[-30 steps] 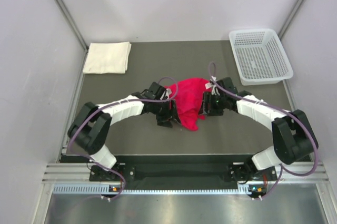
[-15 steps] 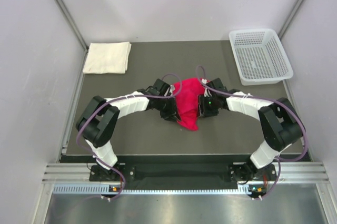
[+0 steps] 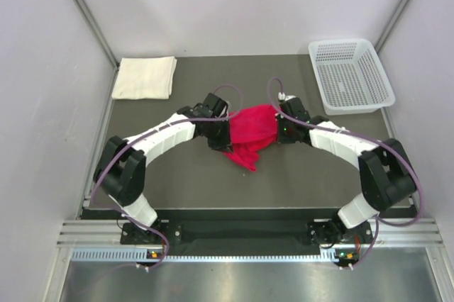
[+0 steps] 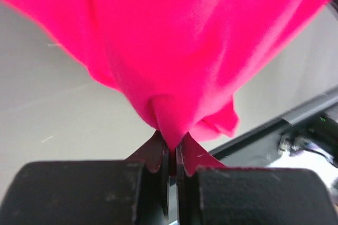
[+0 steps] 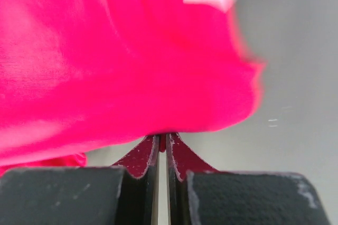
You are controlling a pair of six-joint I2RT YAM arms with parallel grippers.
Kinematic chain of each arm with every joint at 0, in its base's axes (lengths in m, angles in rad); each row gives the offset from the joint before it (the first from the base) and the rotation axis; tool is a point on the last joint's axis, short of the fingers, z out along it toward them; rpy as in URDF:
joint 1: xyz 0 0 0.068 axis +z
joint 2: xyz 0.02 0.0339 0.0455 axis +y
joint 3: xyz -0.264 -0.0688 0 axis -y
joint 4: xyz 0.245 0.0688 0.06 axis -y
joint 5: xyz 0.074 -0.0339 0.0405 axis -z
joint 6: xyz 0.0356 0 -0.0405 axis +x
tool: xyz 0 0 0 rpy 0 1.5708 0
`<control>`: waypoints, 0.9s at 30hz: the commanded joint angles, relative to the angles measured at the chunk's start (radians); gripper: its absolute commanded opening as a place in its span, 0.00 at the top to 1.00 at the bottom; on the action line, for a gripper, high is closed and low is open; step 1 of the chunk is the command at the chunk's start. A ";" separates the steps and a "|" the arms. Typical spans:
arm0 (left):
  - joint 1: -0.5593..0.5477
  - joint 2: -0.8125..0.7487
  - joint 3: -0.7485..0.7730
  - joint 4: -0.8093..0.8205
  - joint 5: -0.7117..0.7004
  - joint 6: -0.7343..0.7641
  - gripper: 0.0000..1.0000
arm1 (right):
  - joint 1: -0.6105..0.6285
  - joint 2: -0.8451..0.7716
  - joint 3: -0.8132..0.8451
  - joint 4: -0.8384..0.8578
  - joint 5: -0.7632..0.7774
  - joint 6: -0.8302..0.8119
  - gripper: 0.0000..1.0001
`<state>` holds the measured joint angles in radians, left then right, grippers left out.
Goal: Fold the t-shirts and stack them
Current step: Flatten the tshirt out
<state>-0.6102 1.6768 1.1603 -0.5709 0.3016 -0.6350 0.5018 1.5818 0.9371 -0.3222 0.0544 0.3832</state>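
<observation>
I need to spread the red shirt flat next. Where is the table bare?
Bare: the far strip between the cream-white t-shirt and the basket, and the near strip in front of the red t-shirt. Crowded: the middle, where left gripper and right gripper pinch it.

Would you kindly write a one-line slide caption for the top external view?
Left end effector and right end effector pinch the red t-shirt between them; cream t-shirt lies folded far left.

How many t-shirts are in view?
2. The bright red cloth t-shirt, in the middle, is pinched by the left gripper and the right gripper; the folded cream-white cloth t-shirt lies at the far left. None seems hidden.
</observation>
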 commanded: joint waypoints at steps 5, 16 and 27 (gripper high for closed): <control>0.023 -0.164 0.277 -0.360 -0.428 0.182 1.00 | 0.007 -0.245 0.179 0.043 0.081 -0.158 1.00; 0.035 -0.267 0.679 -0.465 -0.636 0.274 0.98 | 0.006 -0.422 0.490 -0.139 0.217 -0.233 1.00; 0.036 -0.413 0.570 -0.420 -0.778 0.319 0.92 | -0.040 -0.485 0.413 -0.153 0.309 -0.274 1.00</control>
<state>-0.5774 1.2678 1.6958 -1.0061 -0.3855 -0.3473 0.4892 1.0523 1.3285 -0.4759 0.3069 0.1402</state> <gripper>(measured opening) 0.078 0.020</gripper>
